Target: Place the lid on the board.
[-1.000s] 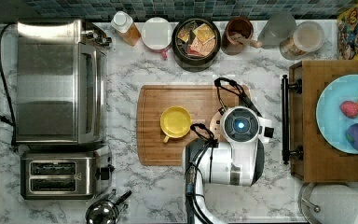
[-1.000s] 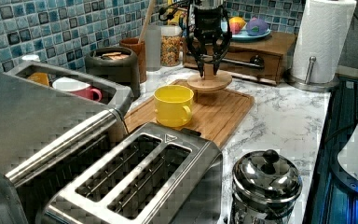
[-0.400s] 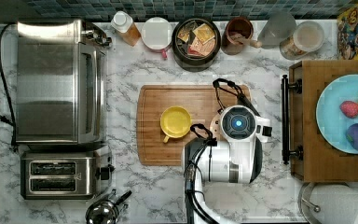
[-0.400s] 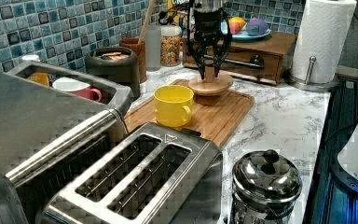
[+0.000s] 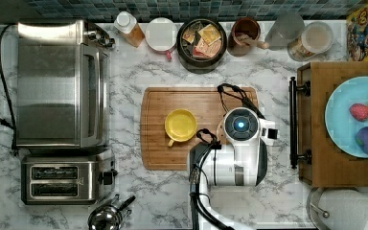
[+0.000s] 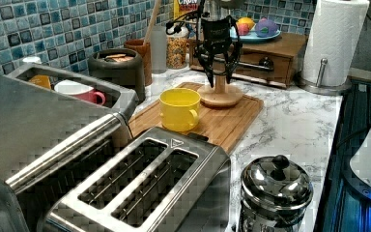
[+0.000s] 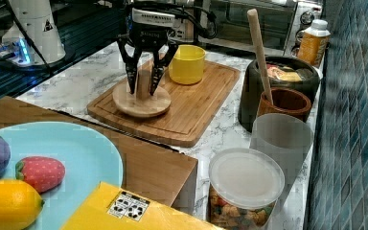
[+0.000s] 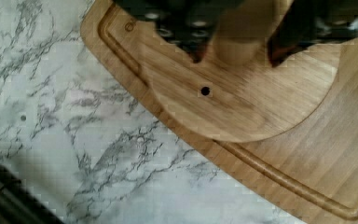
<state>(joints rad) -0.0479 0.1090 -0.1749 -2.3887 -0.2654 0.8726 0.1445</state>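
The lid (image 7: 141,103) is a round wooden disc with an upright wooden knob. It lies flat on the light bamboo board (image 7: 196,105), near the board's end closest to the darker tray. My gripper (image 7: 143,81) stands straight above it, open, with one finger on each side of the knob and a small gap to each. The wrist view shows the lid (image 8: 242,102) resting over part of the groove of the board (image 8: 335,158), with my gripper (image 8: 237,51) around the knob. In the left view the lid (image 6: 221,96) sits beyond the mug under my gripper (image 6: 218,77).
A yellow mug (image 5: 180,125) stands mid-board (image 5: 196,100). The dark wooden tray (image 5: 335,163) with a blue plate of fruit (image 5: 354,117) is at the top view's right. Toaster oven (image 5: 60,81), toaster (image 5: 60,179), steel pot (image 5: 106,218) and jars ring the marble counter.
The lid has come down with the gripper and now rests on the board. The fingers have spread apart from the knob.
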